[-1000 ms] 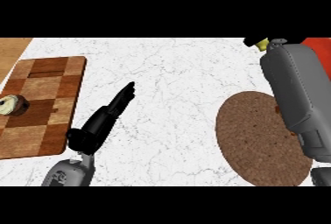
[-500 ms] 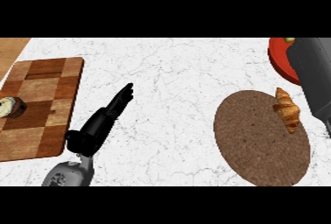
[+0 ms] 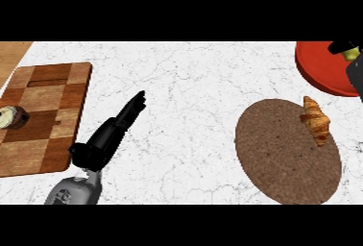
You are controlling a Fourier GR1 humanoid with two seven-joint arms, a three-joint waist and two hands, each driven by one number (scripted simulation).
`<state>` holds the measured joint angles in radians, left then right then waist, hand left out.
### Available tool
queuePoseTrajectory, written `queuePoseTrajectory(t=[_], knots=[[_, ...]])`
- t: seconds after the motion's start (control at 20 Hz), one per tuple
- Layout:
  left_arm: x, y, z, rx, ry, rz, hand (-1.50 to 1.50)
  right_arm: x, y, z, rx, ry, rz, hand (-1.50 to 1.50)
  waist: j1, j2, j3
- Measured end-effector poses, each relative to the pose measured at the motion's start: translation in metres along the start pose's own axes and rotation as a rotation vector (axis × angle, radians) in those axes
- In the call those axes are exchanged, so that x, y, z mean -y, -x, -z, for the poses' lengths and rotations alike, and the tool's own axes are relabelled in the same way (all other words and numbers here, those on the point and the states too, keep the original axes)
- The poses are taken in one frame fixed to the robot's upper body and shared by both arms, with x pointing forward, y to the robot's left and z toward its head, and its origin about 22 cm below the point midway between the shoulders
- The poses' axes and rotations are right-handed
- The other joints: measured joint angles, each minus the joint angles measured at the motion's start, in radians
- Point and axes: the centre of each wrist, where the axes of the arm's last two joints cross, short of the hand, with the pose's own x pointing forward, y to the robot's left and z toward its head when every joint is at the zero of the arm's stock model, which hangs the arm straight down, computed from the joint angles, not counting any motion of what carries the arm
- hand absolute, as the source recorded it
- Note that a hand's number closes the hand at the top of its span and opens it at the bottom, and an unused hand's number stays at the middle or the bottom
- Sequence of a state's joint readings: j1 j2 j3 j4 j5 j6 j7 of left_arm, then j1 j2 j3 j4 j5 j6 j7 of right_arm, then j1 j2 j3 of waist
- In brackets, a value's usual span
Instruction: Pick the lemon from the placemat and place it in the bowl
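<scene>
The marbled surface is carrying a checkered board left of the left hand, whose fingers are lying straight, touching nothing. No writing is showing. Far right of them, a croissant is lying lengthwise on the mat. Over the red bowl, the right hand is curling round the lemon; its axis is hidden.

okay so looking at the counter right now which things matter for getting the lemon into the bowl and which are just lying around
Part of the job:
lemon, in the right hand
red bowl
round placemat

Just lying about:
croissant on the placemat
wooden cutting board
cupcake on the board
left hand, open and idle
</scene>
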<state>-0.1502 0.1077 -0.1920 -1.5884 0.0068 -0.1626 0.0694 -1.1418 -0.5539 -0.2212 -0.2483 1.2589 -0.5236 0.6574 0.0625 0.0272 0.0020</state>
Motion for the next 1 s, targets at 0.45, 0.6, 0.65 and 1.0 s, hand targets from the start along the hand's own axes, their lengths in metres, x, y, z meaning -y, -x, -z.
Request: queuePoseTrajectory(t=[0.45,0.6,0.65,1.0], knots=[[0.003,-0.004,0.004,0.008,-0.002,-0.003,0.0,-0.013,0.048,0.017,-0.089,-0.317,0.124,-1.5,0.004,0.006,0.004],[0.002,-0.005,0.008,0.01,0.001,-0.002,0.0,-0.013,0.057,0.02,-0.058,-0.301,0.197,-1.5,0.006,0.008,0.004],[0.002,-0.006,0.009,0.011,-0.001,-0.002,0.0,-0.013,0.058,0.021,-0.054,-0.29,0.215,-1.5,0.008,0.008,0.004],[0.001,-0.002,0.006,0.005,0.001,-0.003,0.0,-0.004,0.07,0.032,-0.119,-0.113,0.396,-1.5,0.005,0.005,0.003]])
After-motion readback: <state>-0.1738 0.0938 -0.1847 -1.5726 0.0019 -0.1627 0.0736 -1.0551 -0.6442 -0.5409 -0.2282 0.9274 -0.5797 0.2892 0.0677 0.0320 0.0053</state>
